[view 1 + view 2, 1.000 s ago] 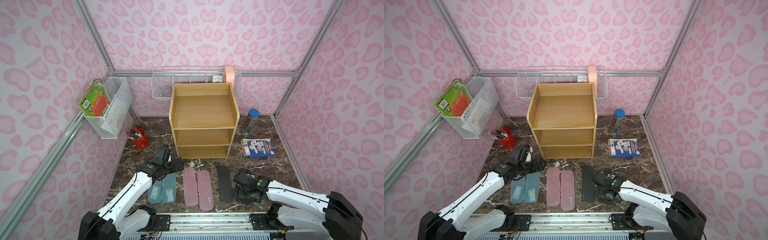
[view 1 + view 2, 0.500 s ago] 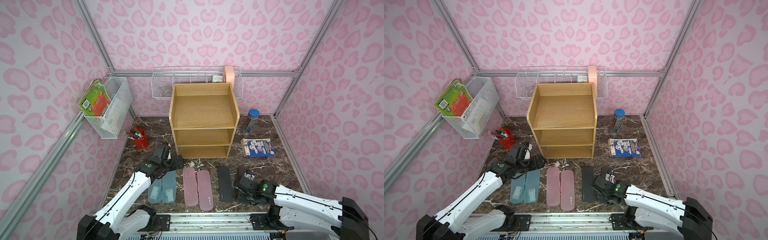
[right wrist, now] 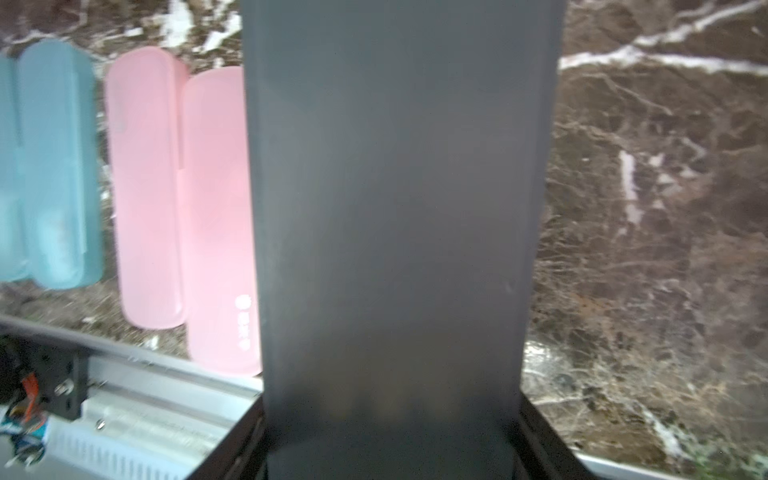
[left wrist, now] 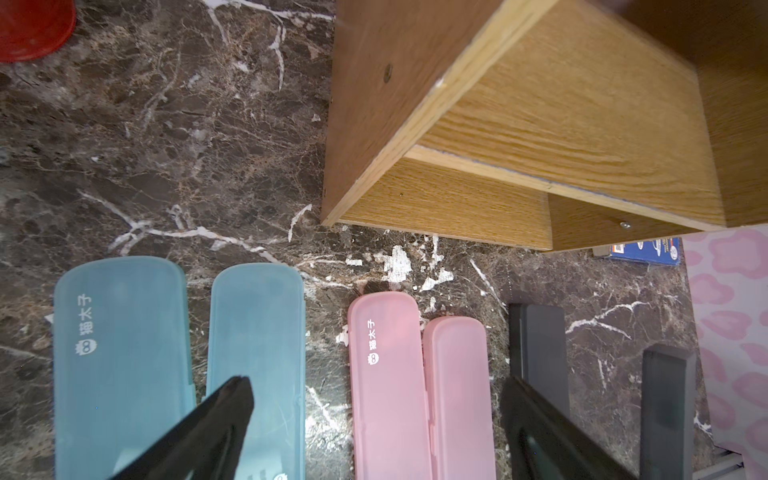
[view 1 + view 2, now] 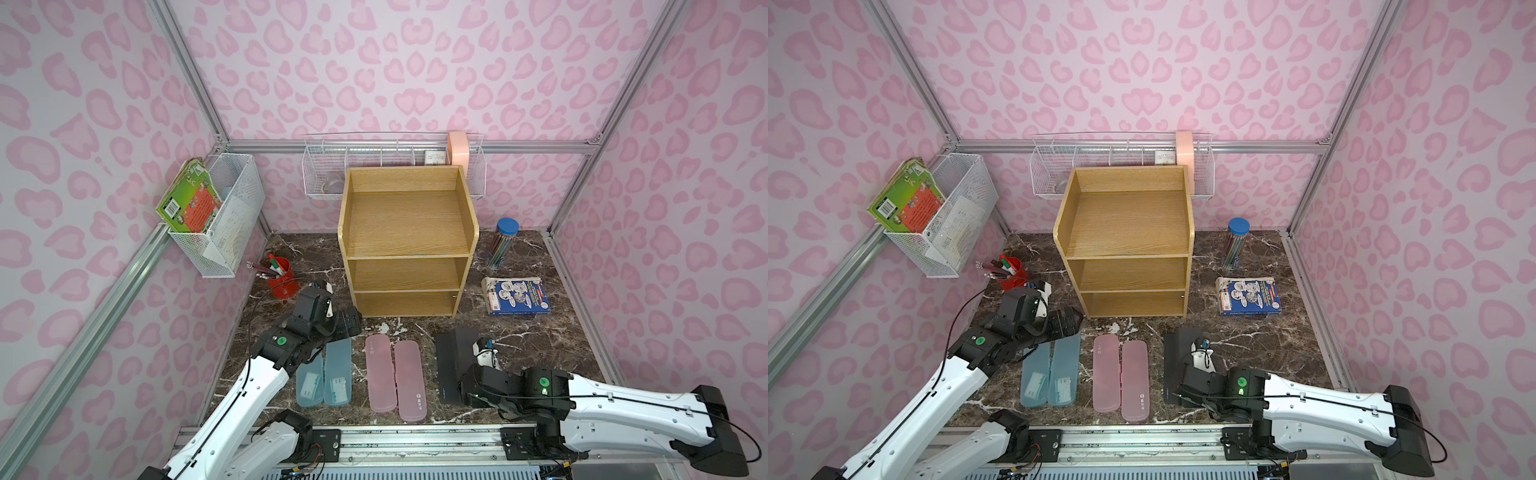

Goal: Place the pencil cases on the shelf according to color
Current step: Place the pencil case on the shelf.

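Pink-blotched walls (image 5: pixel 415 62) close in a dark marble desk (image 5: pixel 523 332), and toward its back stands the oak shelf (image 5: pixel 405 222). We see all the pencil cases on the desk side of the shelf's open front, none on a tier. Two teal-blue pencil cases (image 5: pixel 337 370) lie side by side before the shelf's left corner. Two pink pencil cases (image 5: pixel 395 374) lie touching before its middle, and a black pencil case (image 5: pixel 446 365) lies flat before its right part. Our right claw (image 3: pixel 390 424) is clamped across the width of the second black pencil case (image 3: pixel 395 208), just beside the first. We cannot tell whether it is clear of the desk. Our left claw (image 4: pixel 374 386) hangs before the shelf's left corner, over the teal-blue pair, fingers (image 4: pixel 224 411) spread wide and holding nothing.
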Controlling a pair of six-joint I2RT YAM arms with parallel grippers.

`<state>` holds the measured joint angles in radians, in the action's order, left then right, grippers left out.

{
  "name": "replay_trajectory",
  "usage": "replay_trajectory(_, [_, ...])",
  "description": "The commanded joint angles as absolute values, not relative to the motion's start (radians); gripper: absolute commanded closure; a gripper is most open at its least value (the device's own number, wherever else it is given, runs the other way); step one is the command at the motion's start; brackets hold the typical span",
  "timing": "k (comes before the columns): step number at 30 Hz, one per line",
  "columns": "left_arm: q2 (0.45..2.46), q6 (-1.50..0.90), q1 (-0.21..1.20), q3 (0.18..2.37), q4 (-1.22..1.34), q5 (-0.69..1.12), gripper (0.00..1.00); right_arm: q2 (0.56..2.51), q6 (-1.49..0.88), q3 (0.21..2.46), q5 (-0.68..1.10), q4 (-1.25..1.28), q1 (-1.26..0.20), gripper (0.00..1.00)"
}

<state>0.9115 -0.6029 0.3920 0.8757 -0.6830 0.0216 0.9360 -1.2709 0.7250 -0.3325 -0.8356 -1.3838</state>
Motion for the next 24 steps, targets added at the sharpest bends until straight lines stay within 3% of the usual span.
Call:
replay_trajectory(1, [0.897,-0.591,0.392,0.9,-0.737,0.003,0.02,0.98,-1.224,0.812,-0.428,-0.843,-1.448,0.52])
replay_trajectory(8, [0.881,-0.569,0.391,0.981,-0.773,-0.005,0.01,1.12,-1.073,1.065,-0.549,-0.871,-1.478,0.51])
replay_trajectory(14, [0.884,-0.553,0.392,1.035,-0.761,-0.028,0.01,1.063,-0.965,1.173,-0.635,-0.817,-1.448,0.52])
replay_trajectory(20, [0.907,-0.525,0.392,1.078,-0.75,-0.052,0.01,1.008,-0.75,1.233,-0.512,-0.613,-1.261,0.53])
replay_trajectory(24, [0.923,-0.495,0.392,1.082,-0.74,-0.068,0.01,1.082,-0.646,1.349,-0.399,-0.566,-1.108,0.52])
